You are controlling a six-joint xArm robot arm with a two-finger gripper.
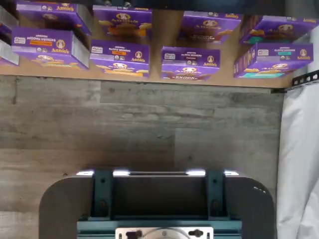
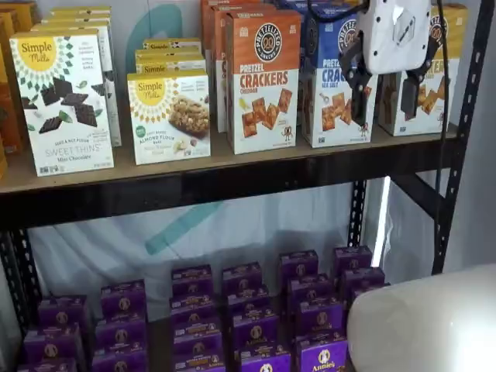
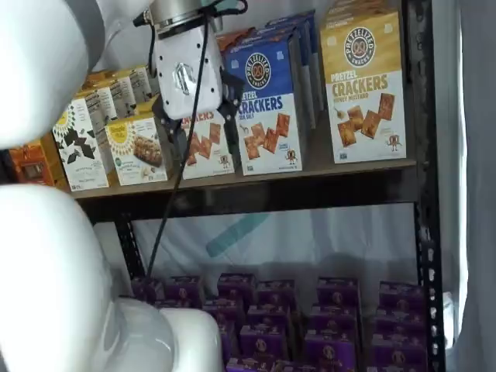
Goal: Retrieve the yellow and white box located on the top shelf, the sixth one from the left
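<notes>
Underneath, grey plank floor (image 1: 124,124) meets white sheeting (image 1: 299,164)

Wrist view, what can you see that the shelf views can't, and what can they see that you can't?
Only the wrist view shows the grey wooden floor and a dark mount with teal brackets. Only the shelf views show the top shelf, the yellow and white box standing on it, and the end effector with its fingers open. Both show the purple boxes on the lower level.
</notes>
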